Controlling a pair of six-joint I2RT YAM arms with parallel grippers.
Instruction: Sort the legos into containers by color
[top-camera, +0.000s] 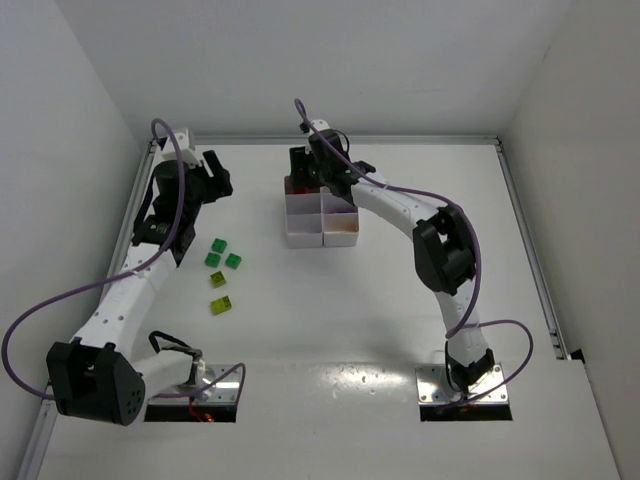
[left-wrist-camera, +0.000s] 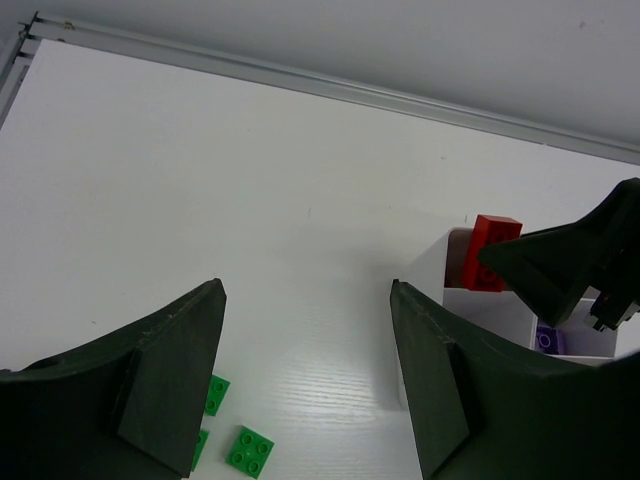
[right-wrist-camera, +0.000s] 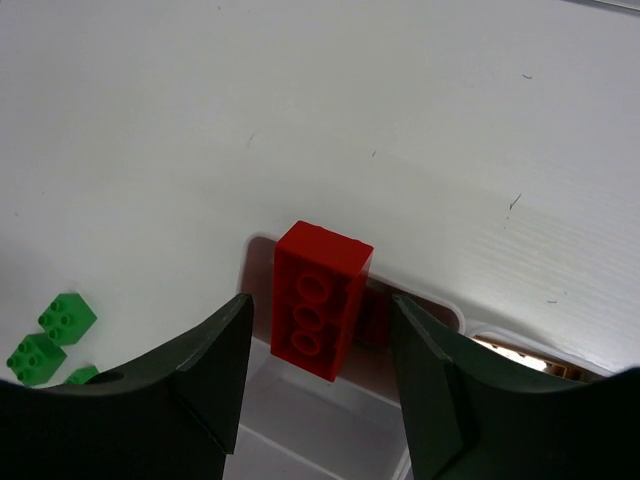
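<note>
Red lego (right-wrist-camera: 318, 300) sat dead centre of the right wrist frame, on end and tilted, over the top-left compartment of the tray (top-camera: 305, 240). I could not tell whether it rested on the floor of the compartment or leaned on the wall. My right hand (top-camera: 302, 170) straddled it with both fingers spread, a gap showing on each side, so nothing was gripped.

My estimate was that it was light, rigid and smooth-walled, liable to slip or pivot under an off-centre pinch. It is best taken across the two long flat sides, low down and clear of the studs.

Green legos (top-camera: 219, 259) and two lime-yellow legos (top-camera: 222, 305) lay loose on the table (top-camera: 400, 320), left of the tray. Left hand (left-wrist-camera: 305, 380) hung above them, fingers wide apart and empty.
</note>
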